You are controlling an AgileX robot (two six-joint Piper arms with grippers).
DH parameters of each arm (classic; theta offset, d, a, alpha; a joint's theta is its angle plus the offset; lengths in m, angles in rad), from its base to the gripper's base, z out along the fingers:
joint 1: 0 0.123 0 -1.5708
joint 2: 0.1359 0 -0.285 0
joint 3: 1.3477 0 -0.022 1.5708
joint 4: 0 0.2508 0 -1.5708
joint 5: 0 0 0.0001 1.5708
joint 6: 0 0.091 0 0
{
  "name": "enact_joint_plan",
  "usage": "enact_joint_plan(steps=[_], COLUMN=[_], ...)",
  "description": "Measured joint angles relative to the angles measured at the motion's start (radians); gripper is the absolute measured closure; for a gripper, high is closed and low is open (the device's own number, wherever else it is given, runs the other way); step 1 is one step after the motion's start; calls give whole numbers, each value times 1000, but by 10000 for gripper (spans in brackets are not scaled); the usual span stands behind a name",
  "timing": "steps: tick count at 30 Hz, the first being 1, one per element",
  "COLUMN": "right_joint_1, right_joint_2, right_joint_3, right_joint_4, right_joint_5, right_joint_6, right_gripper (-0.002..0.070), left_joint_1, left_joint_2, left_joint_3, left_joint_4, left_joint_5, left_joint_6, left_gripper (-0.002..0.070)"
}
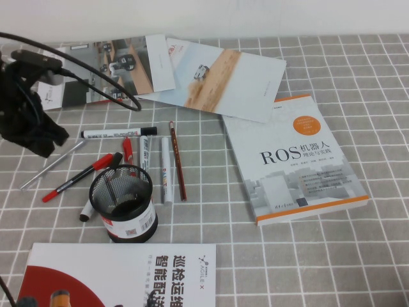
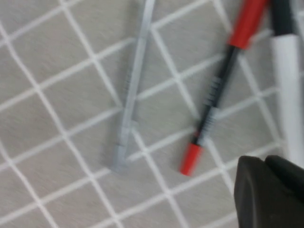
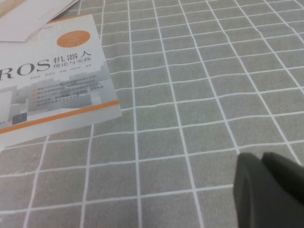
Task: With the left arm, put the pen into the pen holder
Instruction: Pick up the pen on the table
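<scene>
A: Where is the pen lying?

B: Flat on the checked worktop, at the robot's left, slanted, well apart from the pen holder. In the left wrist view the pen lies bare on the cloth, with nothing touching it.

A: And the left hand?

B: It hangs above the pen's far end, at the left edge of the high view. Its fingers are closed together and hold nothing. In its own wrist view only the dark fingertips show in a corner.

A: What lies near the pen?

B: A black pen with red cap and tip lies just beside it, between it and the holder. A white marker with black cap lies further back.

A: The holder?

B: Upright, near the front, its mesh dark.

A: The right hand?

B: It shows only in its wrist view, above bare cloth near the ROS book. Its fingers are closed and hold nothing.
</scene>
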Motion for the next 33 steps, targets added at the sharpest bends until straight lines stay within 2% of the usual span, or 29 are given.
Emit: enact_joint_plan(steps=[8,15,17,20,23,26,33], right_joint_1=[0,0,0,0,0,0,0], right_joint_2=[0,0,0,0,0,0,0], right_joint_3=[0,0,0,0,0,0,0], right_joint_4=[0,0,0,0,0,0,0], right_joint_5=[0,0,0,0,0,0,0], right_joint_6=[0,0,0,0,0,0,0], right_gripper=[691,691,691,691,691,691,691], left_joint_1=[82,90,90,90,90,90,64], left_joint_2=[124,188,206,221,226,226,264], left_joint_3=[-117,-124,-124,-124,-124,-124,-126], left_joint_4=[-14,-40,-40,-38,-17,-3,13], left_joint_5=[40,39,25,-16,-77,-122,-141], left_joint_6=[124,157,159,165,178,229,280], left_gripper=[677,669,627,512,427,399,394])
